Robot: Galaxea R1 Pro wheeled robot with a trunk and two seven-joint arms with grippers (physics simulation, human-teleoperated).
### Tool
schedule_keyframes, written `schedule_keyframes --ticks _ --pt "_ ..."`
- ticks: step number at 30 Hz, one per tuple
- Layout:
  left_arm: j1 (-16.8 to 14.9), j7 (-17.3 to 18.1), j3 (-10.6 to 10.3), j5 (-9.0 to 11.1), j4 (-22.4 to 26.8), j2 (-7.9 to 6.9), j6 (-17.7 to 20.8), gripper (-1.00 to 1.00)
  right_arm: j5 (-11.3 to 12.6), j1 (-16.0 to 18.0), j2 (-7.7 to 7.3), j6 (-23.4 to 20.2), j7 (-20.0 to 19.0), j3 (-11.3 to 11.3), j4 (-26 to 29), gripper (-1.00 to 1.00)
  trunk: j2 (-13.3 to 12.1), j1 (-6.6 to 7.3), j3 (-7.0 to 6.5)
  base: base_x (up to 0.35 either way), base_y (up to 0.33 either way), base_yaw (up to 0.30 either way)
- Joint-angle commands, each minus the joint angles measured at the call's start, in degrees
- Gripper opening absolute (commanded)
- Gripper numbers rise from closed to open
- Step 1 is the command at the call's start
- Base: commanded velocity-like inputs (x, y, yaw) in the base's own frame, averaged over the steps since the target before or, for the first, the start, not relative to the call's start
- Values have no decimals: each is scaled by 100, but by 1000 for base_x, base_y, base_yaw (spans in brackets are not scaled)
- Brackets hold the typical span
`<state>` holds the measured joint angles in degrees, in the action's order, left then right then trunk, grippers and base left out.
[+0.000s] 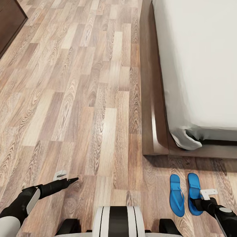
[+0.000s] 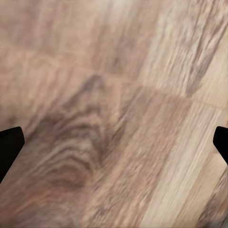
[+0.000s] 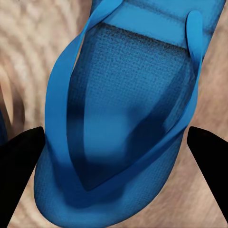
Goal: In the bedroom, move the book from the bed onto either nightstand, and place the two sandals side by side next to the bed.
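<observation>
Right gripper (image 3: 114,142), jaws closed, holds the right sandal (image 1: 194,194), which lies flat just beside the left sandal (image 1: 176,196) on the floor (image 1: 82,98), near the bed (image 1: 197,65) foot. Sandal step apparently at release; next, lift clear. Left gripper (image 1: 67,177) spread, idle.

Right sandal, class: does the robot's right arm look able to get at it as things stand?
Probably yes. The right gripper is gripping the right sandal, its fingers straddling the toe end, with the sandal held between them.
</observation>
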<state>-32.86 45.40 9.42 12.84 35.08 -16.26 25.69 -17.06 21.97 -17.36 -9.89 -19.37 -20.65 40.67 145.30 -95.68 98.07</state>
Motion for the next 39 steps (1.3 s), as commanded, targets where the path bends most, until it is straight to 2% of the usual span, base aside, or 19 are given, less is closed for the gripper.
schedule_keyframes --ticks 1,8,12,39 --pt "-2 11 7 34 -1 0 46 100 -52 1 4 -22 -49 -27 11 -100 1 1 3 0 0 0" --pt "-2 12 15 34 -1 0 47 100 -52 1 4 -22 -49 -27 11 -100 1 1 3 0 0 0" --pt "-2 12 16 34 -1 0 49 100 -52 1 4 -22 -49 -27 11 -100 6 -10 91 0 0 0" --pt "-2 12 16 34 -1 0 50 100 -52 1 4 -22 -49 -27 11 -100 6 -10 91 0 0 0"
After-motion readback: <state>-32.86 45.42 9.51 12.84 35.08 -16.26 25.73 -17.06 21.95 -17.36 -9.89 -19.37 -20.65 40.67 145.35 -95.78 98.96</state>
